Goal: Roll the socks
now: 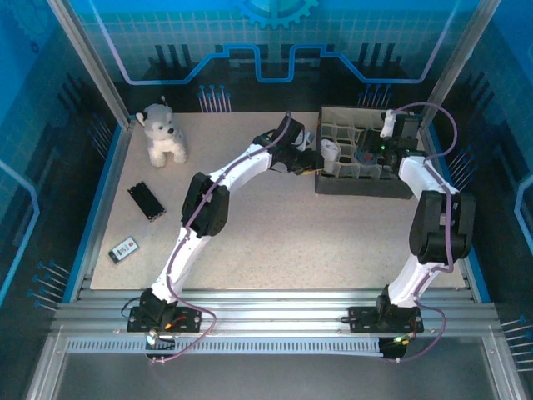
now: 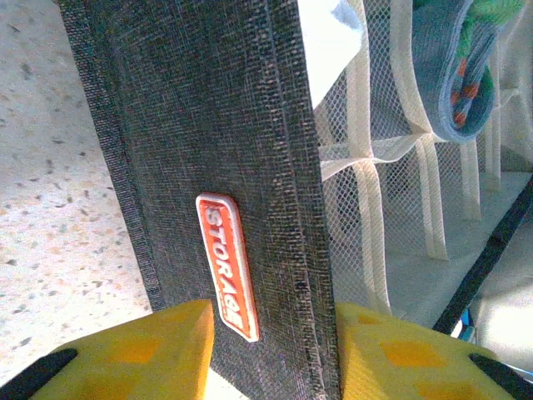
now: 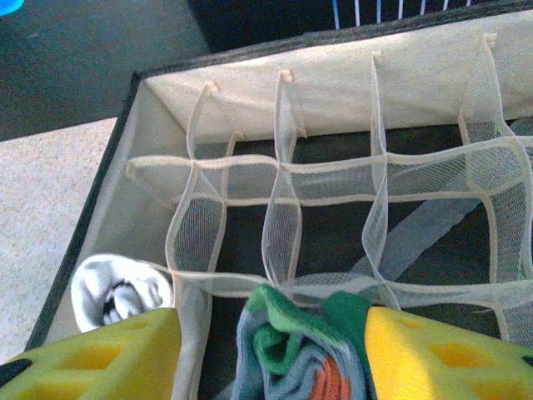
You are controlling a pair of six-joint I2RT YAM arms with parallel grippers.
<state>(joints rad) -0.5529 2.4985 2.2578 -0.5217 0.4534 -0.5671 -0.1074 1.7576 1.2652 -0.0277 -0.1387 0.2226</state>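
The 2 yellow fingers (image 3: 108, 354) of the right gripper (image 3: 271, 325) are straddling the teal-green sock (image 3: 291, 358), which is sitting rolled, showing grey-blue bands and orange, in a mesh cell of the organizer (image 3: 333, 92). The jaws are standing partly apart, 1 finger clear of it. The white sock (image 3: 117, 292) is lying curled in an edge cell near it. The left wrist view is showing the left gripper (image 2: 273, 312) flanking the organizer's grey outer wall by an orange label (image 2: 226, 267); I cannot tell whether it is squeezing. From above, the organizer is sitting at the table's (image 1: 275, 242) far right corner.
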